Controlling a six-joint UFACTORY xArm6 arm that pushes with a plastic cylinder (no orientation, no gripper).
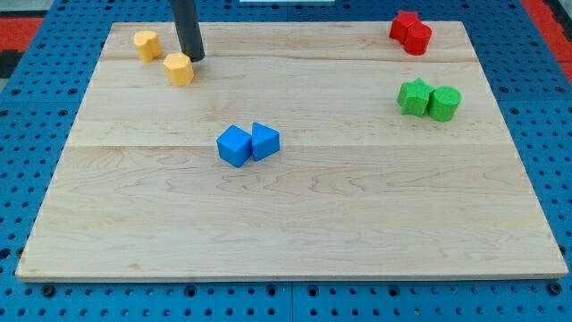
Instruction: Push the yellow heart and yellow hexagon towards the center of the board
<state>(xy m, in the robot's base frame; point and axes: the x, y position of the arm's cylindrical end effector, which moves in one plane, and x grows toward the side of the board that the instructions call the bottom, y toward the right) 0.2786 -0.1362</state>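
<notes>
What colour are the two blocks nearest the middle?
Blue: the cube and its neighbour, camera view.

Two yellow blocks [147, 44], two blue blocks [234, 146], two green blocks [414, 97], two red blocks [404, 26].

The worktop [295, 224] is made of light wood. It sits on a blue base with many small holes [536, 107].

Near the middle of the worktop, a bit toward its left edge, two blue blocks touch each other. One is a blue cube [234, 146]. The other is a blue wedge shape [265, 140].

In the top right corner, two red blocks [410, 32] sit pressed together. Their shapes are hard to tell.

Just below them, near the right edge, a green star [413, 97] touches a green round block [444, 103].
</notes>
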